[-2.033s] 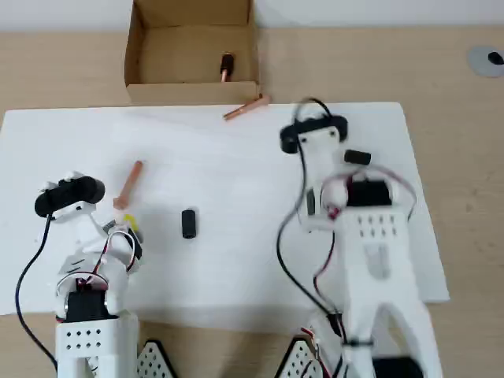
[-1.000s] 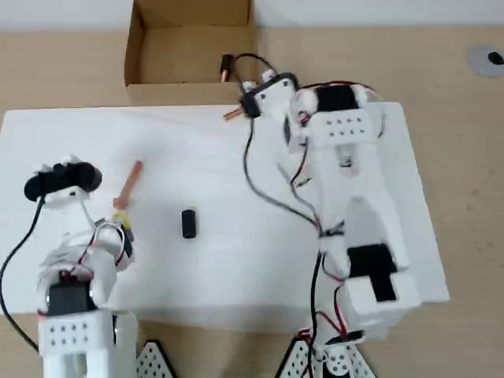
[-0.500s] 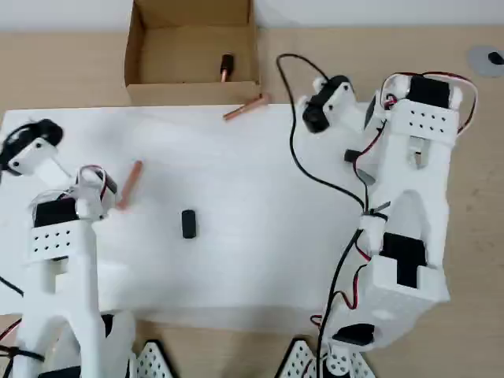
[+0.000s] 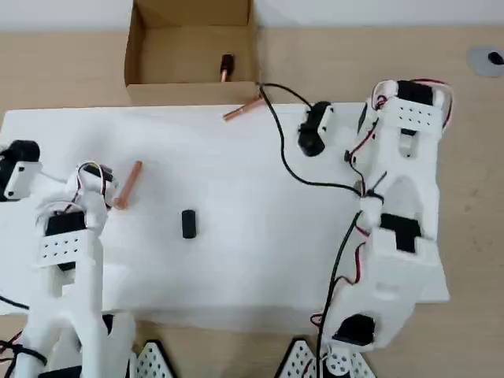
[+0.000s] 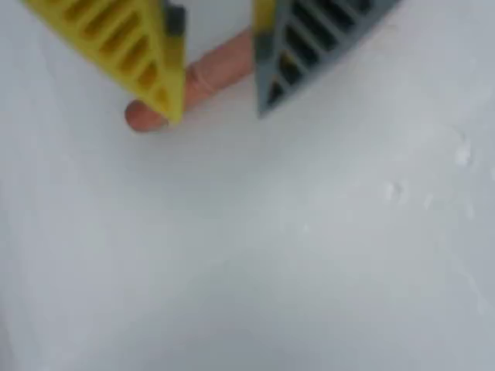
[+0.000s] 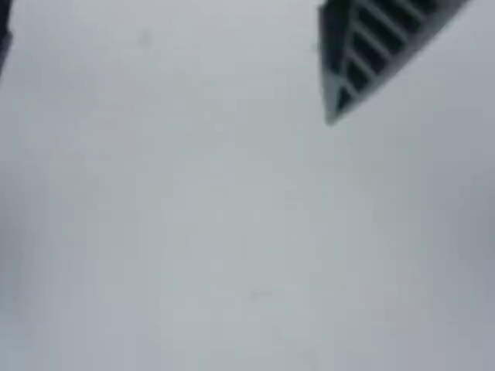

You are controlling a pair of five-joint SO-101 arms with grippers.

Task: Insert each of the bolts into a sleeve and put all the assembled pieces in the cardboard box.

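A copper bolt [image 4: 127, 185] lies on the white sheet [image 4: 236, 260] at the left. My left gripper [image 4: 117, 200] is down at its near end. In the left wrist view the yellow and grey fingers stand open on either side of the bolt [image 5: 213, 73], so the left gripper [image 5: 216, 104] holds nothing. A second bolt [image 4: 246, 107] lies by the cardboard box [image 4: 142, 55]. An assembled piece [image 4: 226, 67] lies inside the box. One black sleeve [image 4: 188, 223] rests mid-sheet. Another sleeve [image 4: 349, 157] peeks out beside my right gripper [image 4: 352, 148], which is open over bare sheet with one grey finger [image 6: 363, 54] showing.
The right arm's body and black cables [image 4: 315, 185] cover the sheet's right side. The wooden table [image 4: 465, 157] surrounds the sheet. A small grey disc [image 4: 487, 60] sits at the far right.
The left arm has swung outward and lowered its gripper onto the left bolt. The right arm has pulled back from near the box to the sheet's right side.
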